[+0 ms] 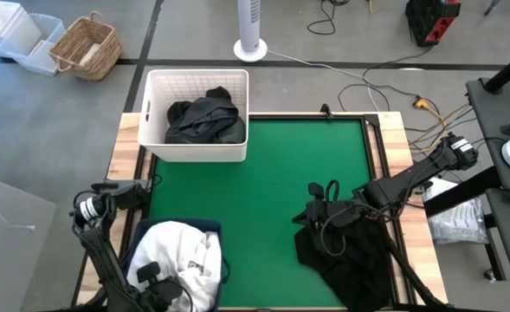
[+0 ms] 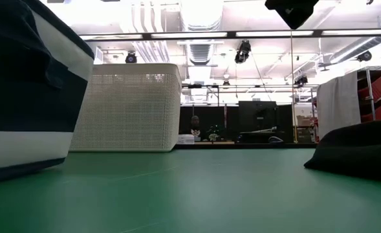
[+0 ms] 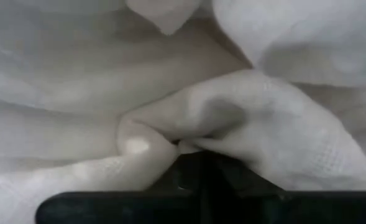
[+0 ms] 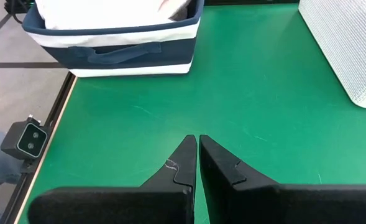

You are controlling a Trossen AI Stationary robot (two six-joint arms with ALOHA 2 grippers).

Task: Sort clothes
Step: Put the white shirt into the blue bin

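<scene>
Clothes lie in three places in the high view: a black heap (image 1: pixel 345 251) at the lower right of the green table mat (image 1: pixel 263 173), white garments (image 1: pixel 181 256) filling the navy blue bin (image 1: pixel 213 228) at the lower left, and dark garments (image 1: pixel 204 117) inside the white lattice basket (image 1: pixel 159 147) at the upper left of the mat. In the low view the basket (image 2: pixel 127 107) stands left of centre, the bin's navy and white wall (image 2: pixel 28 84) fills the left edge, and the black heap (image 2: pixel 358 149) rises at the right edge.

The right arm reaches in from the right of the high view, its right gripper (image 1: pixel 315 195) poised above the mat at the upper left edge of the black heap. In the right wrist view its two dark fingers (image 4: pixel 183 165) are pressed together with only a thin slit between them and nothing held, pointing toward the bin (image 4: pixel 133 50) and the basket's corner (image 4: pixel 350 43).

The left gripper (image 1: pixel 155 277) sits low in the bin, among the white garments. The left wrist view is filled with white fabric (image 3: pixel 245 118) bunched against the dark gripper body; I cannot tell whether its fingers are parted or what they hold.
</scene>
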